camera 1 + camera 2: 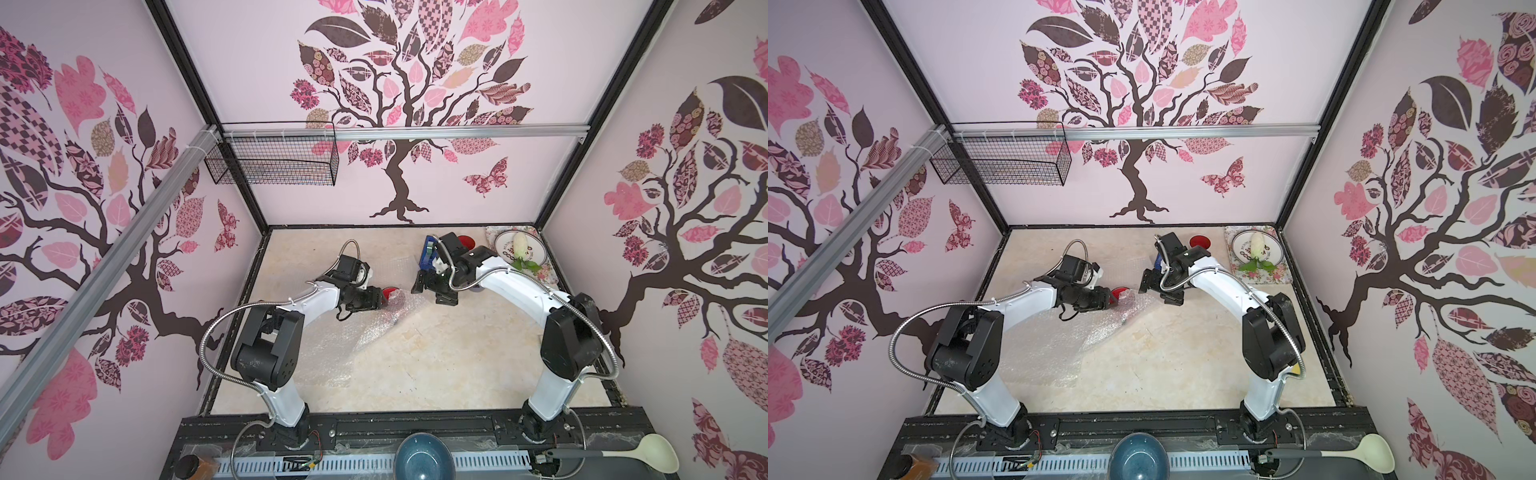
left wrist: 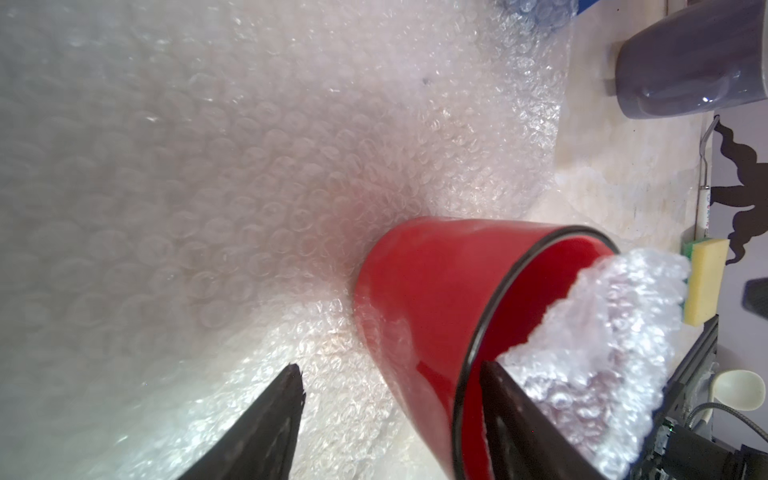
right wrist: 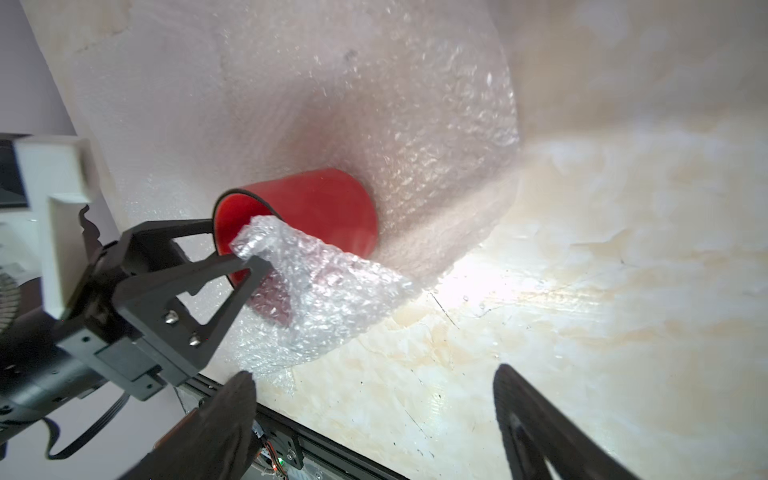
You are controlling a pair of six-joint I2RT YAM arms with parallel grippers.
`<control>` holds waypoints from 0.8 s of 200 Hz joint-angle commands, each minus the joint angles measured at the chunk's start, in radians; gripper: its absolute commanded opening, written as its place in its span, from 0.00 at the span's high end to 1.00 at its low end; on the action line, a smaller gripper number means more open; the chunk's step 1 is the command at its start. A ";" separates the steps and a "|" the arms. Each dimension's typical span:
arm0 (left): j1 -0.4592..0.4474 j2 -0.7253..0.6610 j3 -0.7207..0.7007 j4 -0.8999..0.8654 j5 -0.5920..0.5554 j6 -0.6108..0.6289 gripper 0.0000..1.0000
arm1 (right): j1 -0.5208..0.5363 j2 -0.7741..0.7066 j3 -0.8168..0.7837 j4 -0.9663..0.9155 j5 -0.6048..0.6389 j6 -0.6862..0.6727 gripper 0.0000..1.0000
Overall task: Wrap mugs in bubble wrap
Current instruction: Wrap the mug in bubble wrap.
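Note:
A red mug (image 1: 390, 293) (image 1: 1120, 292) lies on its side on a wide sheet of bubble wrap (image 1: 332, 353) (image 1: 1054, 353). A corner of the bubble wrap (image 3: 316, 282) is folded over the mug (image 3: 324, 208) and tucked into its mouth. My left gripper (image 2: 390, 368) (image 1: 384, 300) is open and straddles the mug's rim, one finger inside, one outside. My right gripper (image 3: 374, 374) (image 1: 432, 291) is open over bare table beside the mug, holding nothing. A lavender mug (image 2: 685, 62) stands past the sheet. A white mug with red inside (image 1: 466, 242) (image 1: 1199, 241) stands at the back.
A blue tape dispenser (image 1: 428, 253) stands behind the right arm. A floral tray with a plate (image 1: 536, 243) fills the back right corner. A yellow sponge (image 2: 706, 282) lies near the wall. A blue bowl (image 1: 424, 457) and a pale ladle (image 1: 652, 453) sit on the front rail.

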 commanded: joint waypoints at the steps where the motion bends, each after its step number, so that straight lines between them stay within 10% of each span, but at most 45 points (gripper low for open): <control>1: 0.007 0.007 0.001 -0.018 -0.018 0.011 0.31 | 0.009 0.007 -0.010 0.073 -0.033 0.044 0.09; 160: 0.015 -0.008 0.063 -0.020 0.031 0.000 0.32 | 0.058 0.291 0.115 0.075 0.034 0.030 0.22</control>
